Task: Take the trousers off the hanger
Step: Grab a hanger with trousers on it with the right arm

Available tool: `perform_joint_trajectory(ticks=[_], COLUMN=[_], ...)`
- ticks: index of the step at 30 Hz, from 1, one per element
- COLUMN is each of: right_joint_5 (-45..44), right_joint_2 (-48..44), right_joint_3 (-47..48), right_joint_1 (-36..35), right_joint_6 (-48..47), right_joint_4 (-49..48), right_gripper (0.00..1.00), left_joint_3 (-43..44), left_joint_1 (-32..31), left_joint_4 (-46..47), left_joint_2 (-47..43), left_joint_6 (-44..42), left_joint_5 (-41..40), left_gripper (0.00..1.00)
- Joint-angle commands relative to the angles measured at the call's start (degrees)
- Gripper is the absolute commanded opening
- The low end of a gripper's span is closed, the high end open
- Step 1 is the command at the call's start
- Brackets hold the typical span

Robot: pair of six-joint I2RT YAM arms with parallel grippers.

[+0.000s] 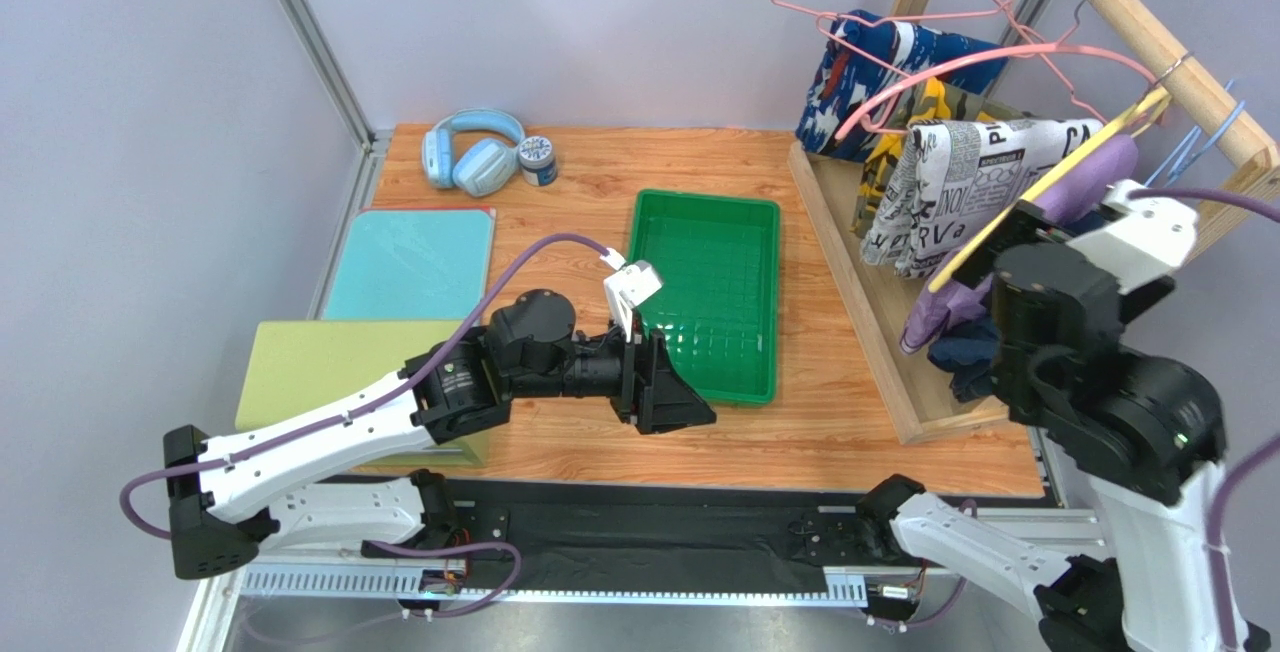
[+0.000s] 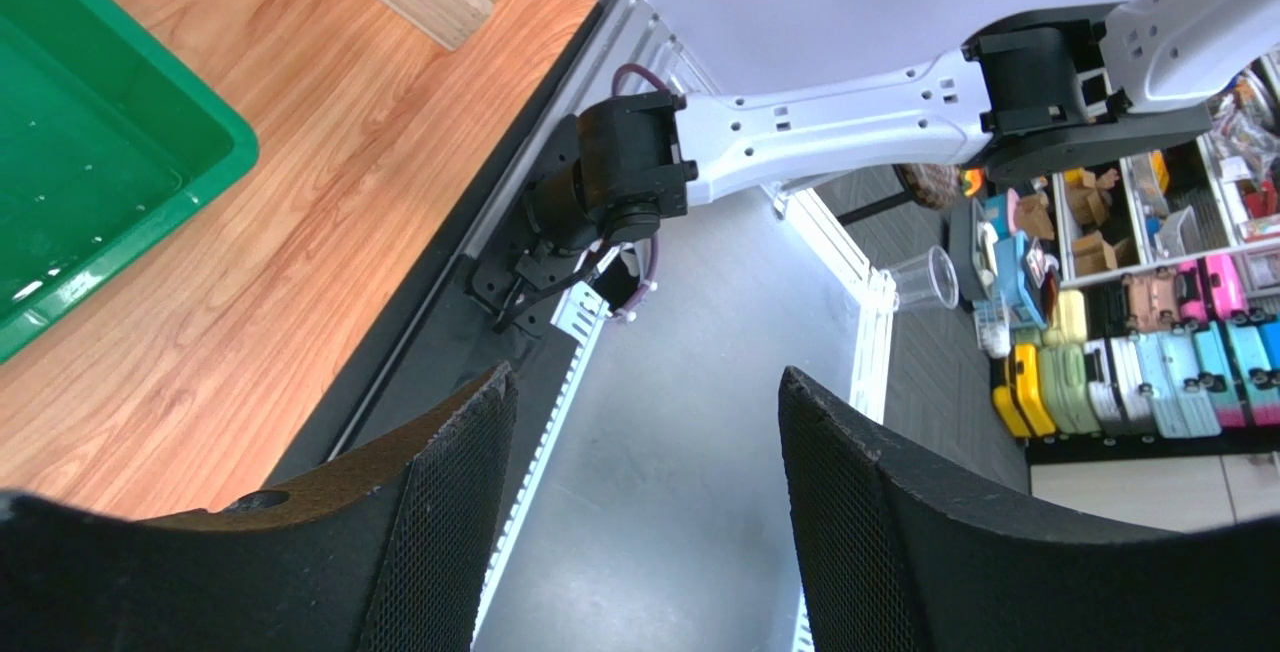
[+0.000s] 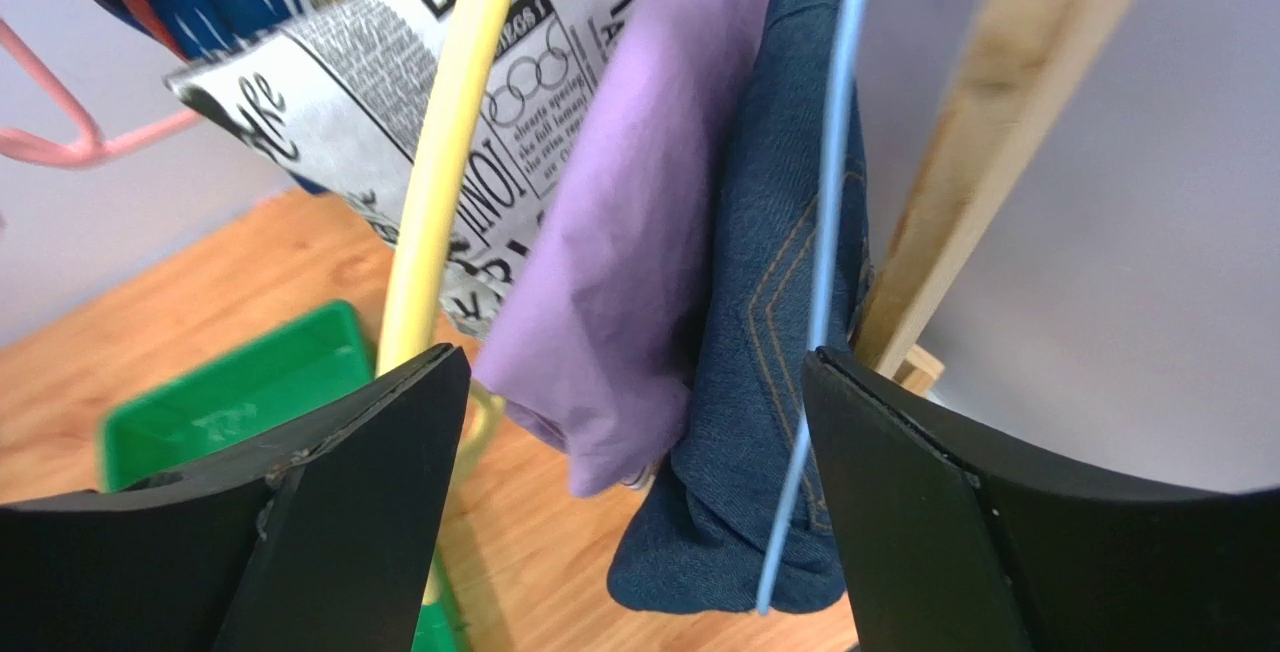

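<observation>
Five pairs of trousers hang on wire hangers on a wooden rack at the right: blue-white-red print, camouflage, newsprint, purple and denim. My right gripper is open and raised at the rack. In the right wrist view its jaws stand wide apart, with the purple trousers and denim trousers between them, touching neither. The purple pair hangs on a yellow hanger, the denim on a blue one. My left gripper is open and empty.
A green tray lies mid-table, just beyond the left gripper. Blue headphones and a small jar sit at the back left. A teal panel and a yellow-green box are at the left. Empty pink hangers hang on the rack.
</observation>
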State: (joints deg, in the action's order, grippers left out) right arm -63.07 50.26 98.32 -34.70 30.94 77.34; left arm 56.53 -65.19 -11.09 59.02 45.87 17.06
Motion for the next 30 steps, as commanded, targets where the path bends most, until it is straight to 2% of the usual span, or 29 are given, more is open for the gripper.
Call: perform_joint_trajectory(ticks=[1, 5, 10, 14, 17, 21, 24, 26, 28, 30], right_joint_5=[-2.7, 6.4, 12.5, 13.7, 13.9, 13.2, 15.2, 22.7, 28.8, 30.5], right_joint_2=[1.0, 1.2, 2.5, 4.8, 5.7, 12.1, 14.3, 15.0, 13.7, 12.9], right_joint_3=[-3.1, -0.4, 6.3, 13.6, 14.4, 16.3, 16.0, 13.6, 11.3, 9.0], right_joint_1=[1.4, 1.7, 1.7, 1.7, 1.7, 2.2, 8.1, 15.9, 19.4, 21.1], right_joint_6=[0.1, 1.1, 2.7, 3.7, 1.5, -0.2, -1.1, -2.6, -3.3, -3.4], right_joint_4=[3.1, 2.1, 3.8, 7.9, 6.0, 5.2, 3.9, 1.7, -2.8, -6.0], right_gripper=[0.87, 0.87, 0.87, 0.87, 0.87, 0.87, 0.86, 0.85, 0.83, 0.81], left_joint_3=[0.7, 0.9, 1.3, 2.7, 3.3, 3.8, 4.2, 4.1, 4.0, 4.0], left_joint_1=[-0.1, -0.2, -0.2, -0.2, -0.2, -0.2, -0.2, -0.2, -0.2, -0.2], left_joint_4=[-0.5, -1.9, -2.9, -4.5, -5.4, -5.2, -4.8, -4.7, -5.0, -5.4], left_joint_2=[-2.9, -4.7, -7.3, -8.2, -8.3, -7.4, -6.8, -6.9, -7.2, -7.6], left_joint_6=[-2.4, -3.2, -3.9, -4.7, -5.3, -5.1, -4.4, -4.0, -3.8, -3.7], left_joint_5=[0.1, 0.9, 1.3, 1.6, 1.6, 1.9, 3.0, 3.4, 3.5, 3.5], left_gripper=[0.70, 0.70, 0.69, 0.68, 0.68, 0.68, 0.68, 0.67, 0.66, 0.66])
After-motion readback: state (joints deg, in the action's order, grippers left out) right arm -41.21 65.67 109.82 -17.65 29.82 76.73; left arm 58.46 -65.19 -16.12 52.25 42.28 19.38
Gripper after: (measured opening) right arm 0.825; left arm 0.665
